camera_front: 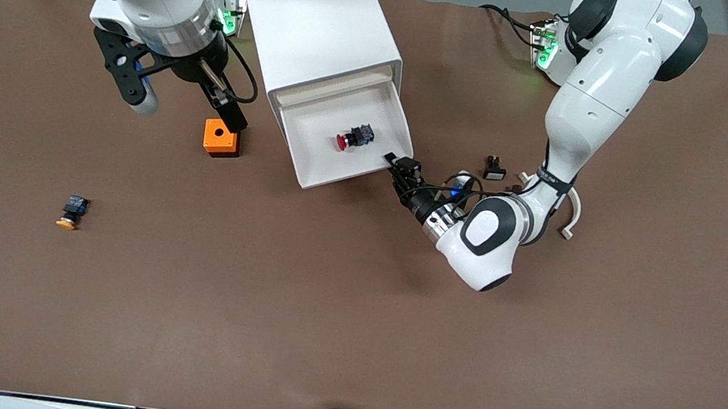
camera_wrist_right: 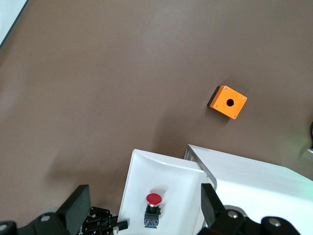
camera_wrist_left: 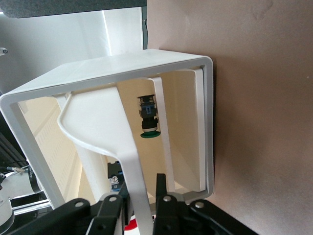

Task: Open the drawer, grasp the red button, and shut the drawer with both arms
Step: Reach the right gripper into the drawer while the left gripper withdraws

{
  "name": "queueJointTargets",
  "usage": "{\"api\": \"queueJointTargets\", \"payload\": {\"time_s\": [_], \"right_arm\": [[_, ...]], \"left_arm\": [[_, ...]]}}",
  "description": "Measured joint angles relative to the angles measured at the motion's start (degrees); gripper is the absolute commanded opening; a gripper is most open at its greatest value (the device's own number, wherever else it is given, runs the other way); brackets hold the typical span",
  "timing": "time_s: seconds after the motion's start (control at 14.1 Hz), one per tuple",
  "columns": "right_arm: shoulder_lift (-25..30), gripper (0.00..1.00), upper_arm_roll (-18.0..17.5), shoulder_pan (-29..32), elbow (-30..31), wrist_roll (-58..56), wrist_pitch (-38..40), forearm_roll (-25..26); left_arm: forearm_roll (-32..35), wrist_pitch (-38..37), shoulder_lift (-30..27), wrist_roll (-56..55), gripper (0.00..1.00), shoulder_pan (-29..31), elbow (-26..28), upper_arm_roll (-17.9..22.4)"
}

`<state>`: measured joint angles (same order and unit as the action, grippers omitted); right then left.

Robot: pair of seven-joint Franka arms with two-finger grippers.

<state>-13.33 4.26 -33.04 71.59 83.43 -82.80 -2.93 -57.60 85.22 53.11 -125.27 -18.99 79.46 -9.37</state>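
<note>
The drawer (camera_front: 313,169) stands pulled out of the white cabinet (camera_front: 320,25). In it lies the button (camera_front: 353,136), red cap and black-and-blue body, also plain in the right wrist view (camera_wrist_right: 153,208). My left gripper (camera_front: 399,165) is low at the drawer's front corner toward the left arm's end. There it is part open around the drawer's thin white edge (camera_wrist_left: 129,147), one finger on each side. My right gripper (camera_front: 223,97) hangs open and empty over the orange cube (camera_front: 221,138), beside the cabinet. Its wide fingers frame the drawer (camera_wrist_right: 139,178) in the right wrist view.
An orange-yellow capped button (camera_front: 71,212) lies nearer the front camera toward the right arm's end. A small black-and-white part (camera_front: 494,168) and a white hook-shaped piece (camera_front: 570,219) lie by the left arm. A green-capped part (camera_wrist_left: 148,122) shows inside the cabinet.
</note>
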Motion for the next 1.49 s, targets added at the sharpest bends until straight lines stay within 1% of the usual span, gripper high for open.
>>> {"api": "queueJointTargets", "payload": {"time_s": [0.07,0.14,0.35,0.57,0.85,1.06,1.28,1.42,1.49], "right_arm": [[-0.5,1.00,0.0,0.0,-0.1,0.4,-0.1,0.0],[-1.0,1.00,0.0,-0.2,-0.1,0.9,-0.2,0.0],[-2.5,1.00,0.0,-1.8,-0.2,3.7,-1.9,0.0],[-4.1,1.00,0.0,-3.8,-0.2,6.6,-4.0,0.1],[-4.6,1.00,0.0,-6.2,-0.3,10.4,-4.1,0.2],[-4.7,1.00,0.0,-7.7,-0.4,11.7,-4.1,0.2],[-5.4,1.00,0.0,-8.4,-0.4,11.9,-4.1,0.2],[-6.2,1.00,0.0,-9.2,-0.4,12.0,-4.1,0.2],[-6.7,1.00,0.0,-9.7,-0.4,12.6,-4.2,0.2]], "left_arm": [[0.0,0.1,0.0,0.0,0.96,0.0,0.0,0.0],[0.0,0.3,0.0,0.0,1.00,0.0,0.0,0.0],[0.0,1.2,0.1,3.6,1.00,0.0,0.1,0.4],[0.0,1.2,0.0,12.7,1.00,0.0,-1.3,0.5],[0.7,0.6,-1.0,27.0,1.00,0.7,-3.4,0.6],[7.4,-1.1,-2.1,39.6,1.00,2.5,-4.8,0.6],[15.3,-1.2,-3.3,51.2,1.00,2.8,-6.4,0.8],[20.2,0.1,-4.4,56.9,1.00,2.6,-7.2,0.9],[22.7,2.0,-5.1,59.4,1.00,2.4,-7.3,1.1]]}}
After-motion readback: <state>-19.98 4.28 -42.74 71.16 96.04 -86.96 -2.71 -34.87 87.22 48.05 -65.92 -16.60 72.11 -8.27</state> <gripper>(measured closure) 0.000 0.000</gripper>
